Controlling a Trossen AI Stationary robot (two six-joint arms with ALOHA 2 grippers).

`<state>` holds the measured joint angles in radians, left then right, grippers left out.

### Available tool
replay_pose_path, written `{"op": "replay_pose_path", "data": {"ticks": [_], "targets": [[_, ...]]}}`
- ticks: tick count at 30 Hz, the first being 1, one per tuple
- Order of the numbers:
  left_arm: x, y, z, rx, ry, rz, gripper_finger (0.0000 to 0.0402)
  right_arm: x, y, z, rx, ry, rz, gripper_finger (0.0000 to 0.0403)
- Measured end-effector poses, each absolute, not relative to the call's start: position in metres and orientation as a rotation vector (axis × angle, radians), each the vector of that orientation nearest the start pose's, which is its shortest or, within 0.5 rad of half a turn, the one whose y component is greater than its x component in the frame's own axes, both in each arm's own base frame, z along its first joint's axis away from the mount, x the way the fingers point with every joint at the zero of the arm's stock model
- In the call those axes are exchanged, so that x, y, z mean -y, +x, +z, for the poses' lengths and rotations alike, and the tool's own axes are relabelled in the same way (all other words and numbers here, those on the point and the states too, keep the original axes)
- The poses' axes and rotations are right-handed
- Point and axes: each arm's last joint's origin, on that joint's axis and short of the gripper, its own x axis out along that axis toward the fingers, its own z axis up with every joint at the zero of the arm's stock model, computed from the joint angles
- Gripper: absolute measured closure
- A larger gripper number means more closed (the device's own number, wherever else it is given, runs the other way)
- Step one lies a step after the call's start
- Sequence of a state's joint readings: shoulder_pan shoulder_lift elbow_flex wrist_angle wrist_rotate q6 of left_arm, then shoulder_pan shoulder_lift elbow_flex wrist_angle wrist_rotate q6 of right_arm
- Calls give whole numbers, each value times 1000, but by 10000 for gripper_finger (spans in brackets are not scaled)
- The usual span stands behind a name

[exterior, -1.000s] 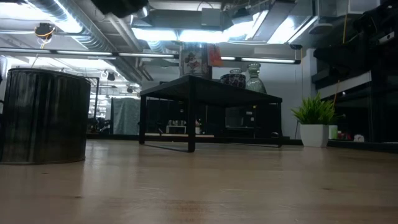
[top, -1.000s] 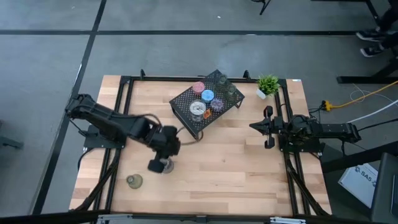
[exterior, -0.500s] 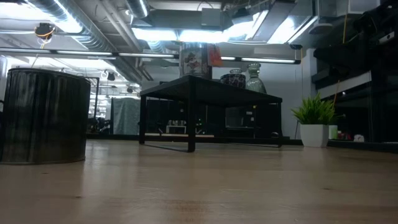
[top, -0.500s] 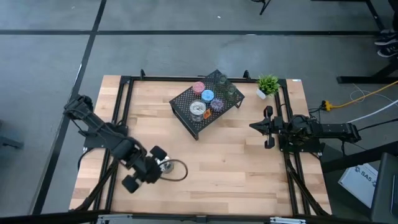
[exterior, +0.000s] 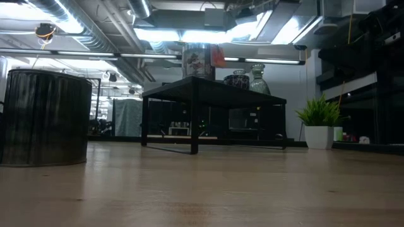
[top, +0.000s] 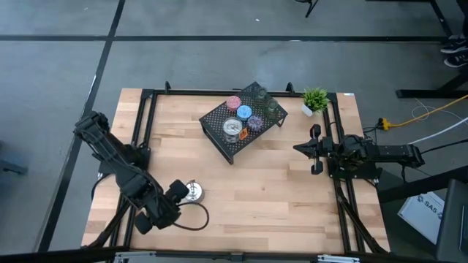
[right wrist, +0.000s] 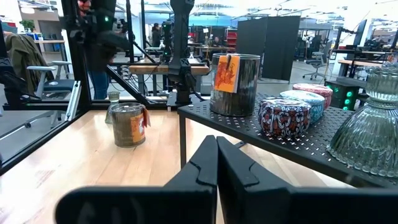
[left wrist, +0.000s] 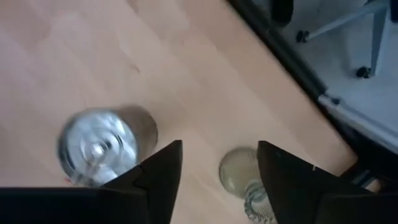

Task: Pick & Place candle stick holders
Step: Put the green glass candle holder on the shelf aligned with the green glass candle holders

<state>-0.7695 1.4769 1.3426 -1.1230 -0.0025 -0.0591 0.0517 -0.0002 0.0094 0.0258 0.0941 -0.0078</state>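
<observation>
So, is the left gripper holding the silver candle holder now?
No. In the left wrist view the silver holder stands on the table beside the left gripper, whose fingers are apart and empty.

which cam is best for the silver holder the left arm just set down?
Left wrist view: the silver holder is seen from above, just beyond the parted left gripper, an olive glass one beside it. High view shows it small. Right wrist view shows its side far off. In the low view it looms at the left edge.
</observation>
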Motion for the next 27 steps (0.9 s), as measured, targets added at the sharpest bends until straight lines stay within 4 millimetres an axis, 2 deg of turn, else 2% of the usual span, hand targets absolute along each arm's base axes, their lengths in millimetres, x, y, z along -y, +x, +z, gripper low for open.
{"op": "replay_pose_path", "data": {"ticks": [8, 18, 27], "targets": [[195, 186, 277, -1301, 426, -583, 138, -2, 97, 169, 36, -5, -42, 402], [209, 170, 276, -1299, 450, -613, 74, -2, 97, 169, 35, -5, -42, 402], [217, 159, 276, -1280, 433, -524, 27, -2, 97, 169, 35, -5, -42, 402]]}}
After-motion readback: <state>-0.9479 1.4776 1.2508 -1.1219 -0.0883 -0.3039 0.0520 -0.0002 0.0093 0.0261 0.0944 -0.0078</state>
